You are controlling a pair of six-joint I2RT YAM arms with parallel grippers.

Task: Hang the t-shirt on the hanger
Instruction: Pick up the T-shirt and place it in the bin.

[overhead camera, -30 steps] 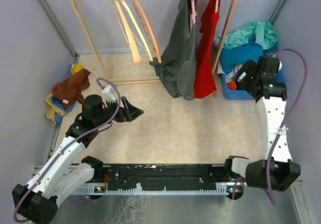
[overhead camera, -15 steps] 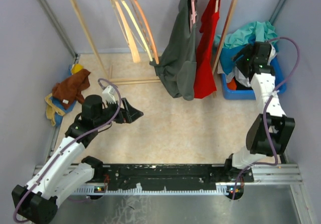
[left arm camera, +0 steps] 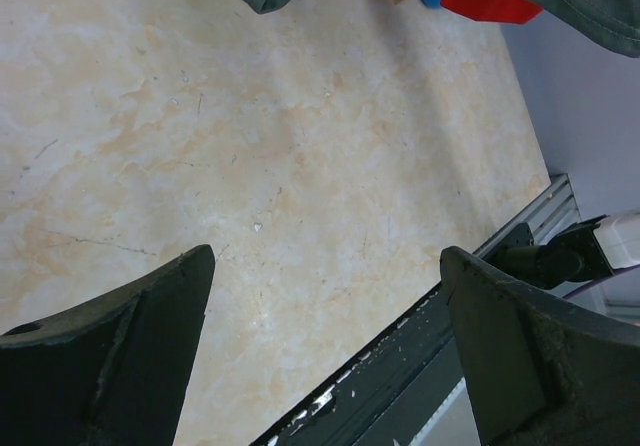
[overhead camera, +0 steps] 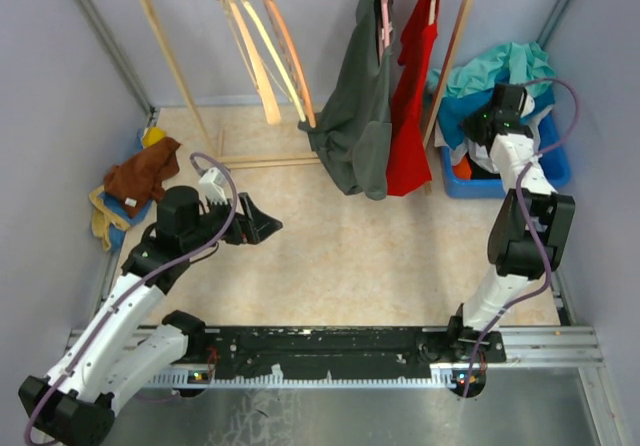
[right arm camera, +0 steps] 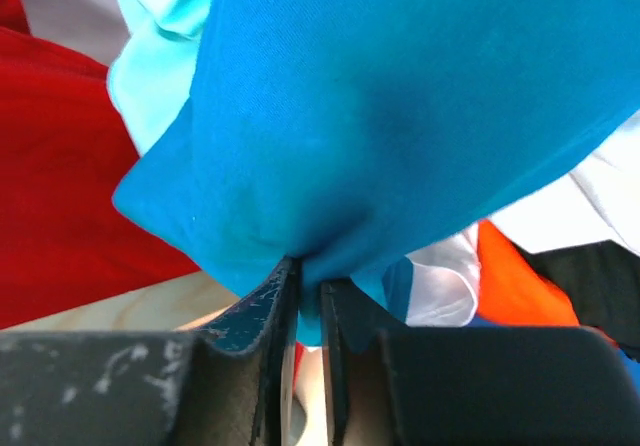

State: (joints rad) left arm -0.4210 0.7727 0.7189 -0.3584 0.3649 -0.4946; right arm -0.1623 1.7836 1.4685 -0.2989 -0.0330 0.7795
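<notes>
Right jaws clamped on a fold of the t-shirt [right arm camera: 400, 116] atop the pile in the blue bin [overhead camera: 556, 171], far right; a slow straight lift should shed neighbouring garments. Left jaws wide apart above the beige marbled table [left arm camera: 250, 146]. The hanger [overhead camera: 291, 51] hangs on the wooden rack [overhead camera: 167, 56] against grey walls

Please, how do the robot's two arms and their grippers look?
The left arm and right arm have white links with black joints, and a thin purple cable loops along each. The left gripper and right gripper have black, wedge-shaped fingers, the right ones scuffed.
</notes>
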